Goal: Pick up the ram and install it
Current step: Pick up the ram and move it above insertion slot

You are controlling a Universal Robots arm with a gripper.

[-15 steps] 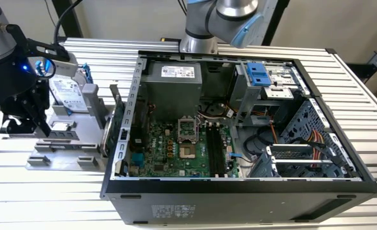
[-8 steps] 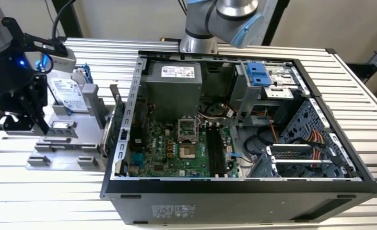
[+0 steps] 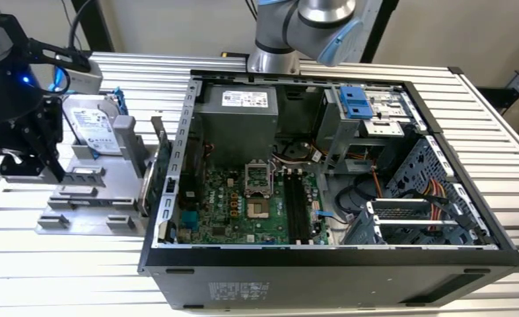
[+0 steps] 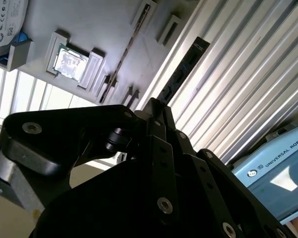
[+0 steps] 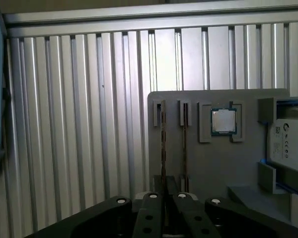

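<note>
The hand (image 3: 32,173), closed on the middle of the ram (image 4: 181,72), holds it level across its fingertips over the grey tray (image 3: 83,221), at nine o'clock from the computer's black slots (image 3: 296,208).

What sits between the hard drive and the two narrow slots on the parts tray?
The square silver processor chip, seated in its own recess on the tray. The first wrist view shows it between the hard drive and the slots.

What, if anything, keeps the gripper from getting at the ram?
Probably yes, it can. In the second wrist view the ram lies across the gripper's tip, held near its middle; nothing lies between.
</note>
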